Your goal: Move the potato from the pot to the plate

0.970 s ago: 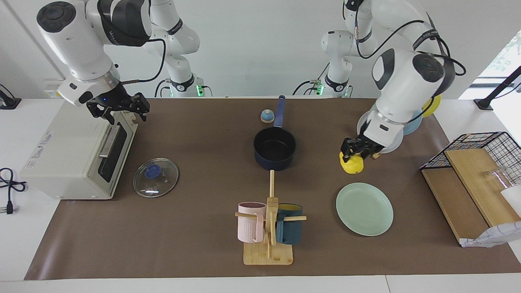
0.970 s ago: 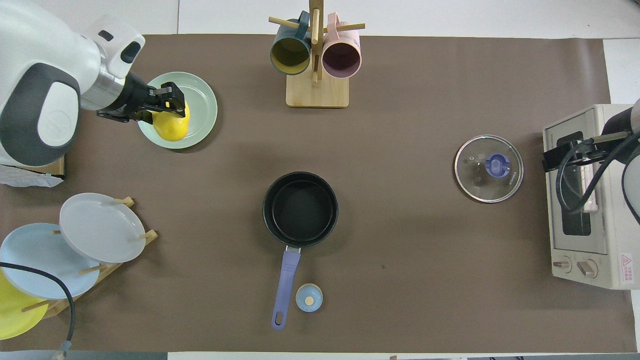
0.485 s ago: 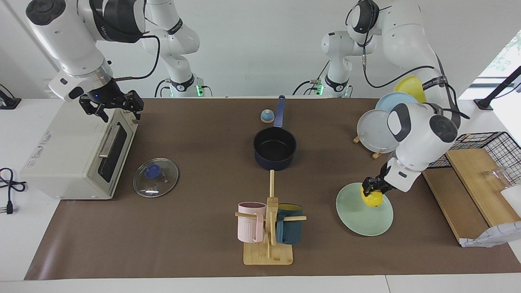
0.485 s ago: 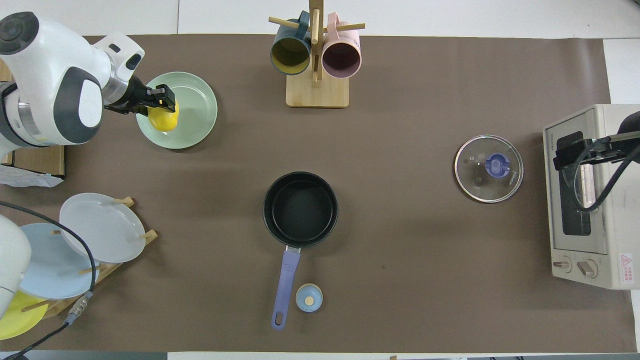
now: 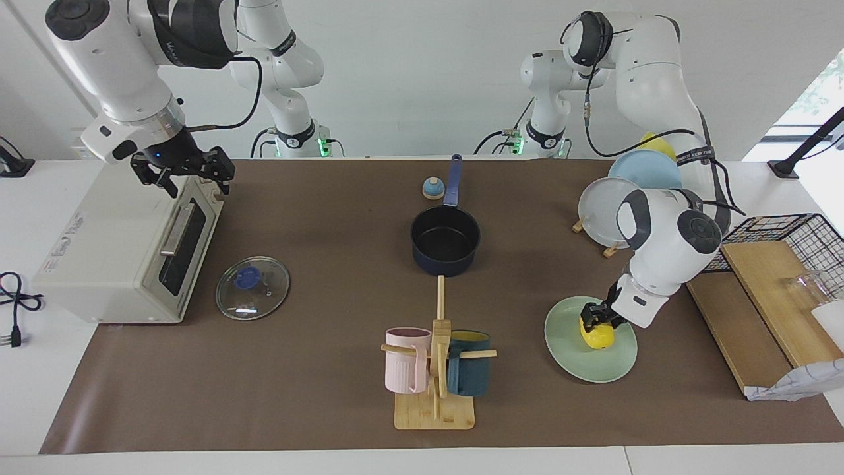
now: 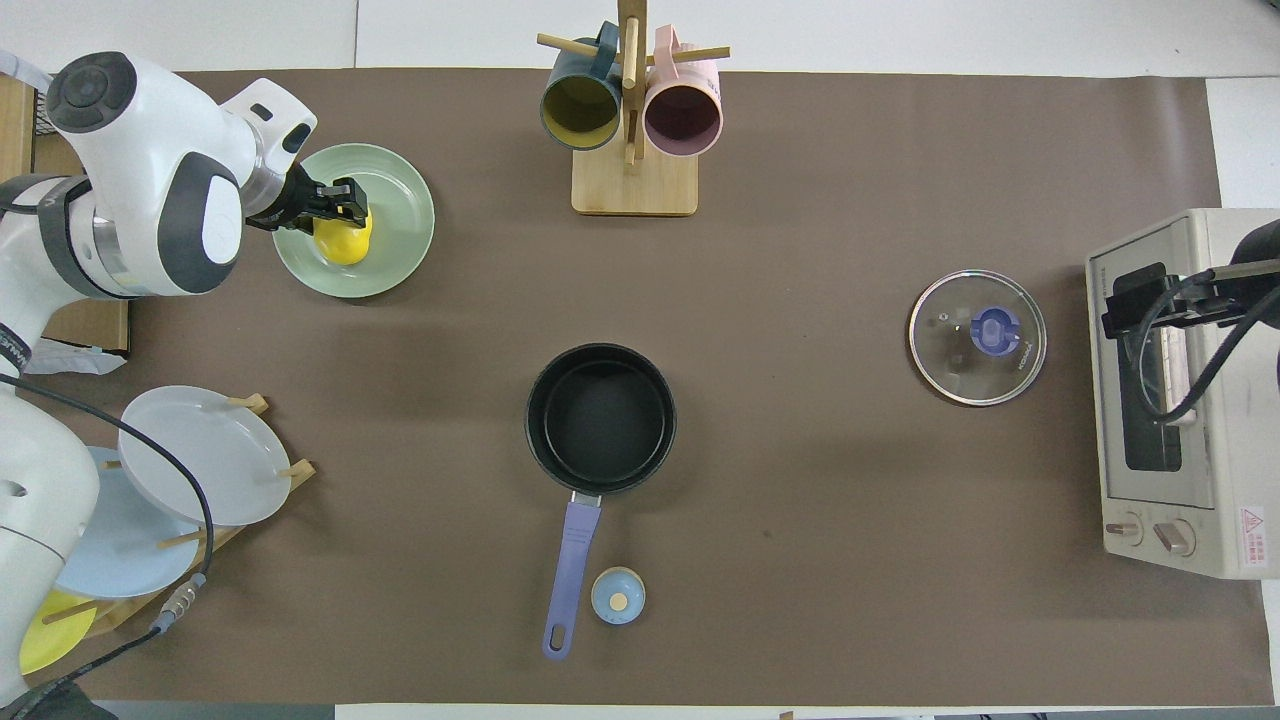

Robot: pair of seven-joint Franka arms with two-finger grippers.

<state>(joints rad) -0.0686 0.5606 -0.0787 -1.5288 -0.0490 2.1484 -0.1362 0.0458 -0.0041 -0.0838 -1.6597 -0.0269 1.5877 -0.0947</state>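
Potato [image 5: 597,336] rests on the plate [image 5: 573,359] near the table's left-arm end, clenched in the left claw [image 5: 591,318]; right claw [image 5: 188,177] released over the toaster oven [image 5: 112,257].

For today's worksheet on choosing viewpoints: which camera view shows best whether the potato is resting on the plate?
The facing view: from the side, the potato sits low on the plate, the left claw closed on it. The overhead view shows the potato within the plate's rim, but not its height.

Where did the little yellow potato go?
The potato is on the mint-green plate at the left arm's end of the table, with the left gripper closed around its top.
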